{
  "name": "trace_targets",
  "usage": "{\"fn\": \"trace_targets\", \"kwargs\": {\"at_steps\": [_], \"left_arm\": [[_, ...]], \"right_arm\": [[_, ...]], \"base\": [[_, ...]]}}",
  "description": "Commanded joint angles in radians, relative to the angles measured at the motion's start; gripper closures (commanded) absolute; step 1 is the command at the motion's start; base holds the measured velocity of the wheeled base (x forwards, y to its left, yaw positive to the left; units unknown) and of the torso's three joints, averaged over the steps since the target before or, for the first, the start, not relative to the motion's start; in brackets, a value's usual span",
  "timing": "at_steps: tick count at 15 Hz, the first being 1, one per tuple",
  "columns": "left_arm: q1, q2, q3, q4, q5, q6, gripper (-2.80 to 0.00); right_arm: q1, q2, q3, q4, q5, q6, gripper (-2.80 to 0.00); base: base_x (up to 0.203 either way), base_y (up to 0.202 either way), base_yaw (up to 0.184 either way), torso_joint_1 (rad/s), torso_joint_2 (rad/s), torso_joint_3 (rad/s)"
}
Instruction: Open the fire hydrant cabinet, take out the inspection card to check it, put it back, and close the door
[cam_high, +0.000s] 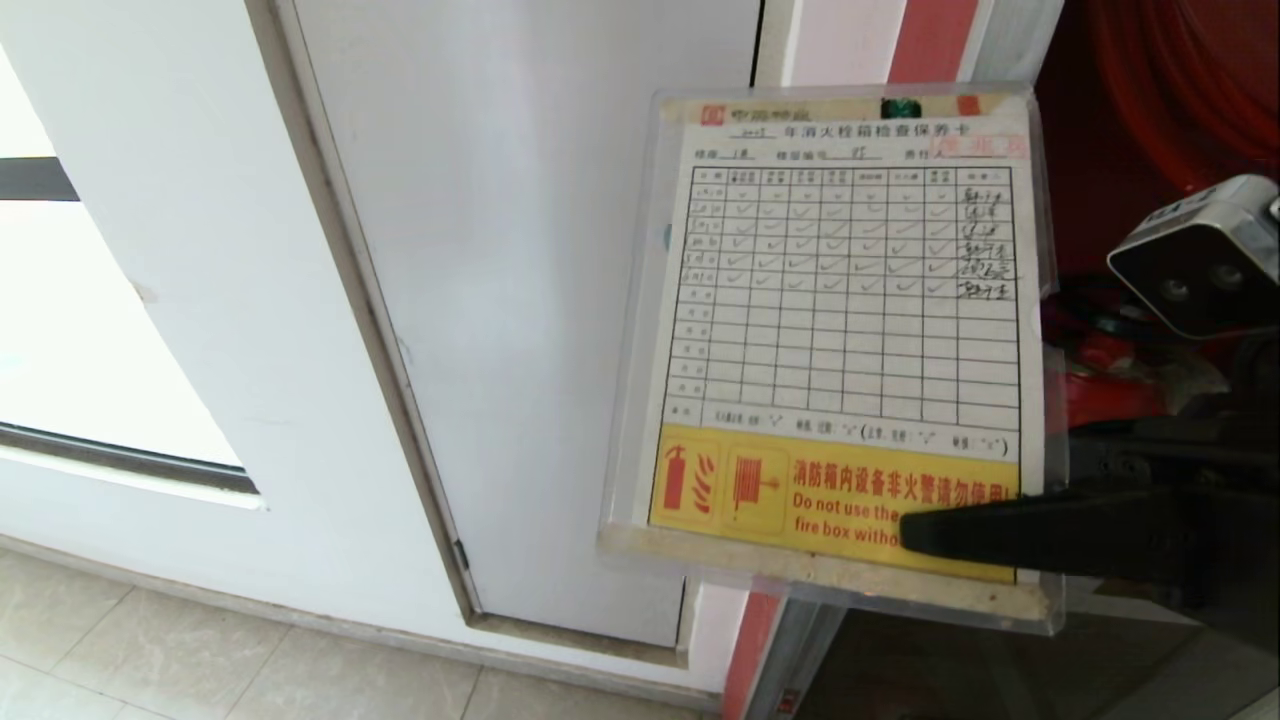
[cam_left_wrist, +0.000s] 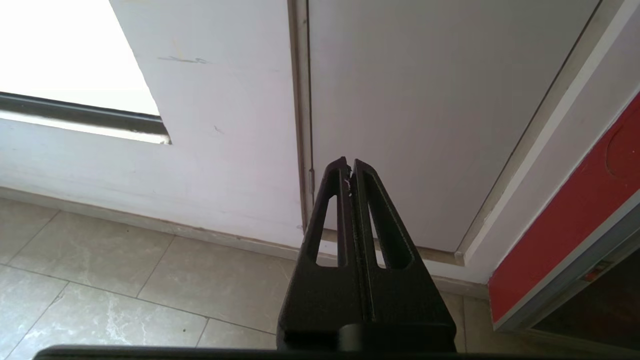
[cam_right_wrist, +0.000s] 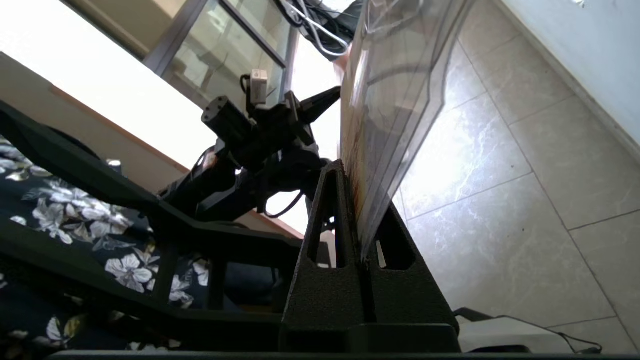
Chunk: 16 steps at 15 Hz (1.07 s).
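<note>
— Where are you in the job?

— About halfway, I'd judge. The fire hydrant cabinet (cam_high: 1150, 110) stands open at my right, its red interior showing behind the card, so the opening is done. The inspection card (cam_high: 850, 300) is out and held up before my head camera, which I take for the checking step. Putting it back and closing the door are left; I cannot pick out the door with any certainty from here.

— What has hold of it?

— My right gripper (cam_high: 915, 532). Its fingers are pinched together on the card's lower right corner, one black finger lying across the yellow strip. In the right wrist view the sleeve rises edge-on from between the fingers (cam_right_wrist: 330, 215). My left gripper (cam_left_wrist: 350, 167) is empty, its fingers pressed together, pointing at the white wall panel (cam_left_wrist: 425, 100) and the tiled floor (cam_left_wrist: 125, 290).

— And the card itself?

— A pale sheet in a clear plastic sleeve, tilted slightly, in front of the white panel and the cabinet's frame. It has a printed grid: the upper rows carry tick marks and handwriting in the last column, the lower rows are blank. A yellow warning band runs along the bottom, with red extinguisher and hose-reel symbols and red text. The sleeve looks fairly stiff, and it stays flat held by one corner.
</note>
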<state>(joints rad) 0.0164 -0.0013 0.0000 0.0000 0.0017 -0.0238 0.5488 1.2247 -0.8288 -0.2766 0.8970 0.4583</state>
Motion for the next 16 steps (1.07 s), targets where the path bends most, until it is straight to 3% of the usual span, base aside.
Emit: {"fn": "trace_targets", "kwargs": {"at_steps": [1,16], "left_arm": [[0.0,0.001,0.0,0.0,0.0,-0.001,0.0],[0.0,0.001,0.0,0.0,0.0,-0.001,0.0]], "right_arm": [[0.028,0.001,0.012,-0.001,0.005,0.007,0.0],[0.138,0.059,0.009,-0.001,0.005,0.016,0.0]], "base": [[0.0,0.0,0.0,0.0,0.0,0.0],[0.0,0.0,0.0,0.0,0.0,0.0]]}}
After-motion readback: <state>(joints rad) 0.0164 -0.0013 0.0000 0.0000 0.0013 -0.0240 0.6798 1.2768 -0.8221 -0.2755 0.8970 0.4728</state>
